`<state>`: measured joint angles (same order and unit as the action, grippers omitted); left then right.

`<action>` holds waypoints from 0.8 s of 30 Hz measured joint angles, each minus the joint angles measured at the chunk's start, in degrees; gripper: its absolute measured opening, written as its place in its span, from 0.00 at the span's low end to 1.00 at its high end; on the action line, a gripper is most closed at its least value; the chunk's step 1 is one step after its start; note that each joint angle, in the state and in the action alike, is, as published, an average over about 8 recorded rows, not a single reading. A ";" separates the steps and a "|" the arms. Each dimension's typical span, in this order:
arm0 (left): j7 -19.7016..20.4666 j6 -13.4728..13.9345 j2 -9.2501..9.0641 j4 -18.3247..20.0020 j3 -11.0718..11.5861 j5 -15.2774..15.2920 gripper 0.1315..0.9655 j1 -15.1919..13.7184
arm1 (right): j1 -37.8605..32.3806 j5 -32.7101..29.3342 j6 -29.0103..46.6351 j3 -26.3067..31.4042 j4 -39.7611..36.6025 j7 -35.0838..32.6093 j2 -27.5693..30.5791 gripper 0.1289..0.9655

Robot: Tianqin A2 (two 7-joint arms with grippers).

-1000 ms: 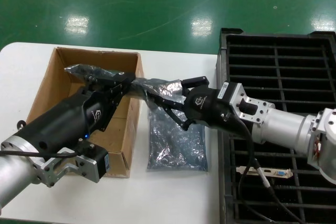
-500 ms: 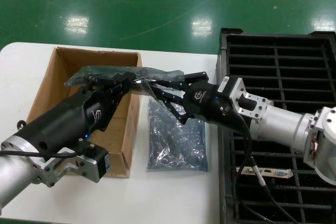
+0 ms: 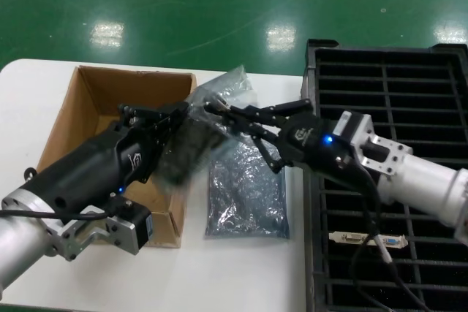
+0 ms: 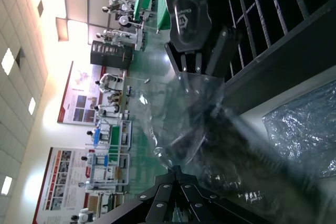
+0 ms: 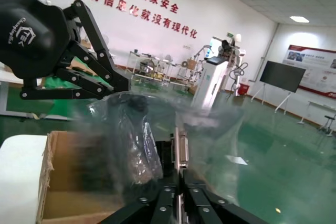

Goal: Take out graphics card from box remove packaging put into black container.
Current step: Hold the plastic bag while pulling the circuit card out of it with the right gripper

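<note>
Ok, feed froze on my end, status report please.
Left gripper shut on the packaging, right gripper on the card's metal bracket, held above the box edge. Graphics card blurred inside. One emptied bag on table; nothing blocking.

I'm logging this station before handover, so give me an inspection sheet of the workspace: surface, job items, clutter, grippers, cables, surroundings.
Surface: white table, rounded corner at far left.
Job's things: brown box open on the left; packaging held in the air by the left gripper, a blurred dark shape below it; black container on the right, one bracketed card lying in it.
Clutter: an empty grey bag flat on the table beside the box.
Grippers: left gripper shut on the packaging, right gripper on the card's metal bracket.
Cables: black cable hanging from the right arm.
Surroundings: green glossy floor.
</note>
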<state>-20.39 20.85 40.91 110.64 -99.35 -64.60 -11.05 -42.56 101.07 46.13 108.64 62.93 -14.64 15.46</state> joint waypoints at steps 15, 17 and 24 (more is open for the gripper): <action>0.00 0.00 0.00 0.00 0.00 0.00 0.01 0.00 | 5.55 1.39 -0.50 -1.54 8.28 0.40 4.67 0.01; 0.00 0.00 0.00 0.00 0.00 0.00 0.01 0.00 | 5.87 1.39 -0.56 -1.39 8.72 0.32 4.77 0.01; 0.00 0.00 0.00 0.00 0.00 0.00 0.01 0.00 | 6.50 1.52 -1.54 -1.36 9.83 -0.20 4.44 0.01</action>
<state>-20.39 20.85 40.91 110.64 -99.35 -64.60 -11.05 -36.06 102.59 44.60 107.28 72.76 -14.84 19.89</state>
